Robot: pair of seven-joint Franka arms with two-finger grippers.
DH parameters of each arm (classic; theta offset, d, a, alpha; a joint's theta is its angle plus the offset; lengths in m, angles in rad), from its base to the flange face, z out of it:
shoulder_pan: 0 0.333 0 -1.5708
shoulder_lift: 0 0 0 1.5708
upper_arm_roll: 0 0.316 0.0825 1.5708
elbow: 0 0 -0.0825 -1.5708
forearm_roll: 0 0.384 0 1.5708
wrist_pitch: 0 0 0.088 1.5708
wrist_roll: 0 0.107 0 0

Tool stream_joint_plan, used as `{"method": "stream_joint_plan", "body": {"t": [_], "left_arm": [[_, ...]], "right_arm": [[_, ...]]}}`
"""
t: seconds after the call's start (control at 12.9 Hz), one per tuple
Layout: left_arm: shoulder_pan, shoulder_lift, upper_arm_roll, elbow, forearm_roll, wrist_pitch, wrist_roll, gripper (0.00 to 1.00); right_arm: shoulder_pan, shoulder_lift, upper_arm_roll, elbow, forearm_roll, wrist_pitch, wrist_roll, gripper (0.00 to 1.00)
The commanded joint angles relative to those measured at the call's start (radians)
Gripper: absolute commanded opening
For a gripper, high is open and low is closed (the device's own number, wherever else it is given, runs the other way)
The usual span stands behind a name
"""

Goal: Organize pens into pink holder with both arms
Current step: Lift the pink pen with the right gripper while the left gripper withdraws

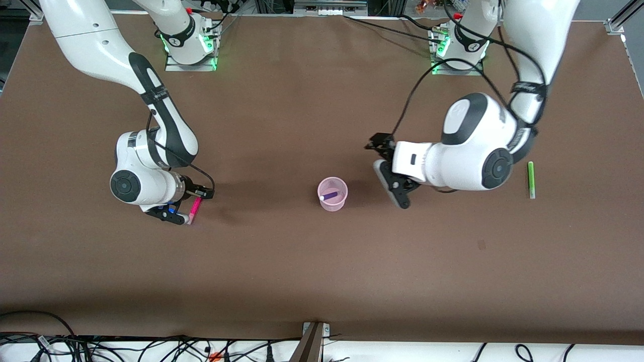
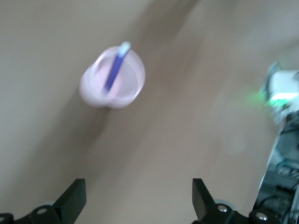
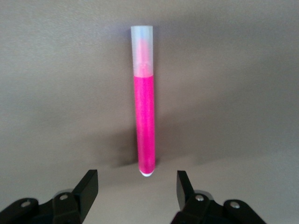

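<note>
My right gripper (image 3: 136, 186), fingers apart, straddles the light, stiff, slick pink pen (image 3: 144, 122); grip midshaft. Left gripper (image 2: 138, 196) gapes beside the holder (image 1: 332, 194).

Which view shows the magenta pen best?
The right wrist view: the magenta pen lies full length on the table between the right pincer fingers. The front view shows it small, partly hidden under that pincer. The left wrist view misses it.

3 slim marker-like pens, 1 magenta-pink (image 1: 195, 207), 1 dark purple (image 1: 329, 195), 1 bright green (image 1: 531, 179), 1 round translucent pale-pink plastic cup (image 1: 340, 203), 2 white jointed robot arms
</note>
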Motion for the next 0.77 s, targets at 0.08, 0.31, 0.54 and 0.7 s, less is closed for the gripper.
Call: {"method": "stream_joint_plan", "body": {"t": [0.08, 0.31, 0.54, 0.7], "left_arm": [[0.032, -0.023, 0.015, 0.034, 0.321, -0.119, -0.263, 1.00], [0.033, -0.046, 0.027, 0.048, 0.553, -0.116, -0.532, 1.00], [0.084, -0.061, 0.050, 0.192, 0.569, -0.151, -0.540, 1.00], [0.127, -0.103, 0.049, 0.229, 0.560, -0.162, -0.543, 1.00]], "right_arm": [[-0.013, 0.010, 0.003, -0.023, 0.015, 0.039, -0.006, 0.63], [-0.017, 0.016, 0.003, -0.020, 0.015, 0.040, -0.008, 0.45], [-0.019, 0.024, 0.001, -0.020, 0.013, 0.060, -0.008, 0.34], [-0.022, 0.024, 0.001, -0.020, 0.015, 0.060, -0.008, 0.19]]}}
